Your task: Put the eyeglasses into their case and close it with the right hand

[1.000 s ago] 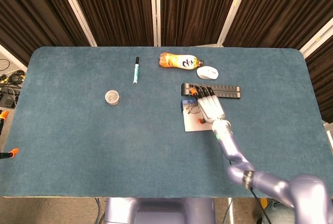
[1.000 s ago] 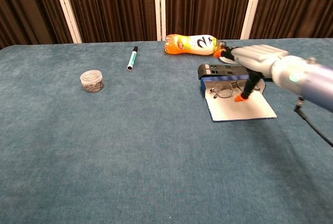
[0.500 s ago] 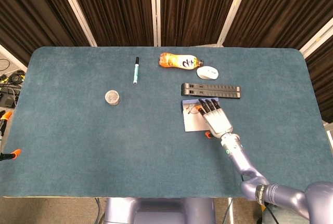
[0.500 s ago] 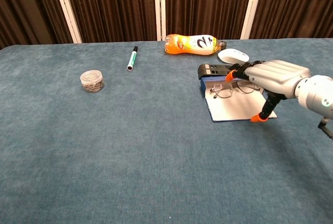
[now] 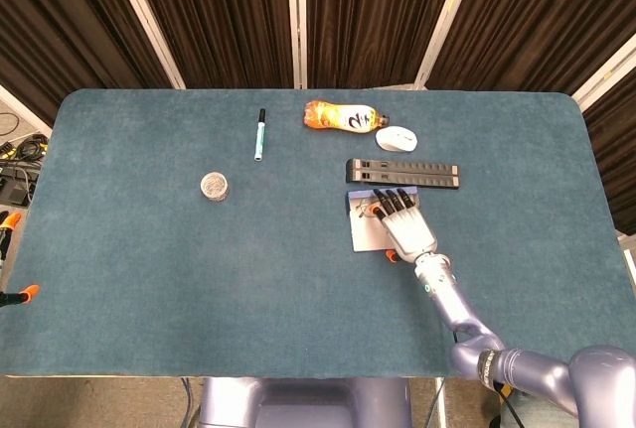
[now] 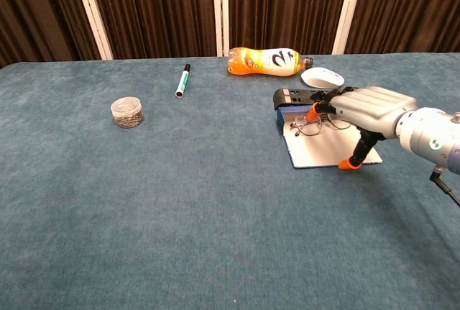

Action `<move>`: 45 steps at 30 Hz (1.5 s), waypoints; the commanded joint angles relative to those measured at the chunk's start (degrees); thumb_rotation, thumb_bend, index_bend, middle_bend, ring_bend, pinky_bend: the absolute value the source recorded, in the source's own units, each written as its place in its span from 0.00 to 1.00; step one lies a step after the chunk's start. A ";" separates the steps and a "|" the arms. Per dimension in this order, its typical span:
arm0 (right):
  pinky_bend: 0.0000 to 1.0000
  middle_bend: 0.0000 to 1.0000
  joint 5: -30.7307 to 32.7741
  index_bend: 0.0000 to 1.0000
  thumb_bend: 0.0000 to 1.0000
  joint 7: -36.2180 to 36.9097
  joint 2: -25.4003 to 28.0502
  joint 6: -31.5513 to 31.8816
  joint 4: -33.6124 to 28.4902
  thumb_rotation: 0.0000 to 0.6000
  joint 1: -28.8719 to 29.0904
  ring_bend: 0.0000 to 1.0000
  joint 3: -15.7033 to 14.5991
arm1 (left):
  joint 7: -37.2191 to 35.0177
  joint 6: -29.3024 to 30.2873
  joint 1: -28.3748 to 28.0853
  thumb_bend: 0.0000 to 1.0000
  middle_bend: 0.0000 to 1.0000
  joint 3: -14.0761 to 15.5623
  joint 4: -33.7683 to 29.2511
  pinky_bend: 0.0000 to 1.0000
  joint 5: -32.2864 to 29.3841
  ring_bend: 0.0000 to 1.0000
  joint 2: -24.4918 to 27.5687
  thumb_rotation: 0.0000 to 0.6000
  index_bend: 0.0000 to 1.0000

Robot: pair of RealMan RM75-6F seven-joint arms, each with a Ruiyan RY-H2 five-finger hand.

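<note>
The open eyeglass case [image 6: 327, 153], blue-edged with a white lining, lies flat near the table's right side, and its thin stiff flap is best lifted at the near edge. The right hand [image 6: 363, 108] is spread above it, grasping nothing. The wire-framed eyeglasses [image 6: 314, 124], light and fragile, are seen resting inside.
</note>
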 commanded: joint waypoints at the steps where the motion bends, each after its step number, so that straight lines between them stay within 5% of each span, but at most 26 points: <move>1: 0.00 0.00 0.07 0.24 0.09 0.06 -0.24 -0.28 0.75 1.00 -0.01 0.00 0.10 | 0.08 0.01 0.00 0.00 0.00 0.02 -0.03 0.00 -0.01 0.00 -0.03 1.00 0.00; 18: 0.00 0.00 -0.31 0.26 0.10 1.11 -2.51 -1.83 5.01 1.00 0.17 0.00 0.17 | 0.61 -0.25 -0.18 0.00 0.00 -0.09 0.19 0.00 -0.66 0.00 -0.34 1.00 0.00; 34: 0.00 0.00 -2.42 0.43 0.41 3.05 -2.58 -1.40 6.08 1.00 -0.07 0.00 0.04 | 1.05 -0.29 -0.28 0.00 0.00 -0.04 0.20 0.00 -0.81 0.00 -0.57 1.00 0.00; 45: 0.00 0.00 -2.89 0.44 0.44 3.30 -2.64 -1.22 6.10 1.00 0.19 0.00 0.70 | 0.72 -0.26 -0.24 0.00 0.00 -0.06 0.15 0.00 -0.72 0.00 -0.37 1.00 0.00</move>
